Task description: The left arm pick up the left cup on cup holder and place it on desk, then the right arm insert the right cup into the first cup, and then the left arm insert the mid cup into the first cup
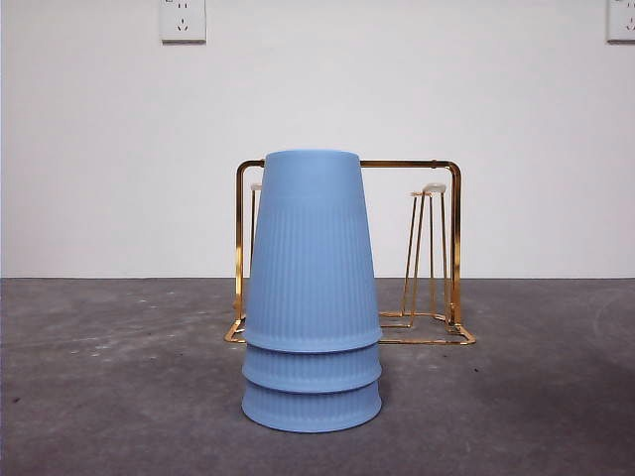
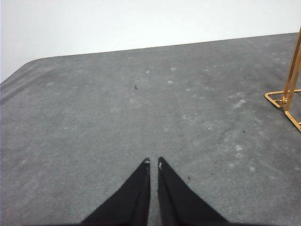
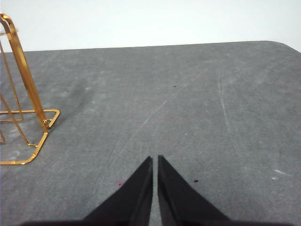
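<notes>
My left gripper [image 2: 153, 162] hangs over bare desk with its two black jaws pressed nearly tip to tip, clenched on nothing, and my right gripper [image 3: 155, 159] is the same, its two jaws drawn together and holding nothing. Neither of my arms shows in the front view, so I cannot place them against the cups from there. From my left wrist only one corner of the thin gold-coloured wire cup holder [image 2: 287, 96] is in sight, cut off at the picture's edge; my right wrist catches another corner of its base and one upright, the rest cropped away. The wide, dark grey, mottled desk [image 2: 117, 122] fills both wrist views and no cup appears in either. In the front view the stack of pale blue ribbed plastic cups [image 1: 312, 297] stands upside down on the desk in front of the cup holder, near and large. I count three cups nested: one full body on top and two rims showing beneath it. The stack hides the middle of the cup holder, so I can make out only two white-tipped pegs [image 1: 433, 188], one on each side. On the white wall behind, two sockets [image 1: 183, 20] show, one cut off at the corner.
</notes>
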### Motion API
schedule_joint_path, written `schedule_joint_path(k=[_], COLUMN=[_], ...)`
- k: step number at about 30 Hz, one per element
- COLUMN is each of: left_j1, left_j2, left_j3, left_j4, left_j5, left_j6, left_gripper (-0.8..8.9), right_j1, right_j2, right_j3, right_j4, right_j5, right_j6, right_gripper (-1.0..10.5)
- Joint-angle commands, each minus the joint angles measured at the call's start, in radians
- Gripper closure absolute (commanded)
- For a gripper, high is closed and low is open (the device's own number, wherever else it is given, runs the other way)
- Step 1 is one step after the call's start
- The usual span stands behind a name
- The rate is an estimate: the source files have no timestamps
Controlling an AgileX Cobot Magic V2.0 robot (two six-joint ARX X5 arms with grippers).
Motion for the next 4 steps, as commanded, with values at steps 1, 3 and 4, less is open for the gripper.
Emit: schedule_joint_path(k=[1,3,4], left_j1=[0.001,0.001,0.001], left_j2=[-0.002,-0.002,-0.002], left_j3=[-0.02,-0.02,-0.02], left_j4=[-0.005,-0.005,-0.005], left_j5=[0.004,0.004,0.004], left_j6=[-0.005,-0.005,-0.005], left_gripper=[7.94,7.94,7.94], right_j1=[0.0,0.0,0.0], right_j2=[-0.002,-0.002,-0.002], right_j3=[-0.006,-0.006,-0.006], right_j4=[0.009,0.009,0.009], right_j5=[0.0,0.0,0.0], right_j6=[0.01,0.01,0.01], right_gripper=[9.3,9.3,9.3])
